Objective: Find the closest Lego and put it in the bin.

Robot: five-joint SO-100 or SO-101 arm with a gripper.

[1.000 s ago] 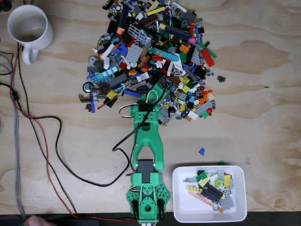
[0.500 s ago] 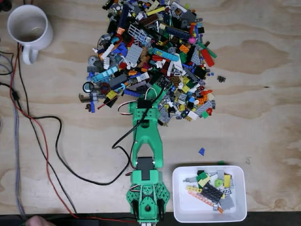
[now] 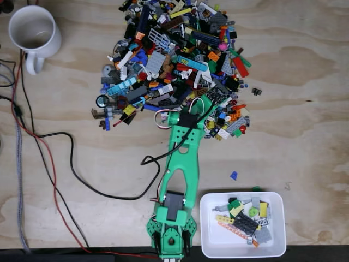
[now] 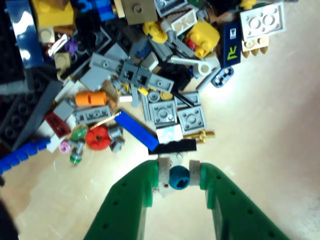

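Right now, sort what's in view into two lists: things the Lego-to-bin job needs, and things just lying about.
Part of the job:
- Lego pile
- small blue round piece sitting between the gripper fingers
- bin, already holding several pieces

Just lying about:
- white mug
- black and red cables
- stray blue piece on the table near the bin
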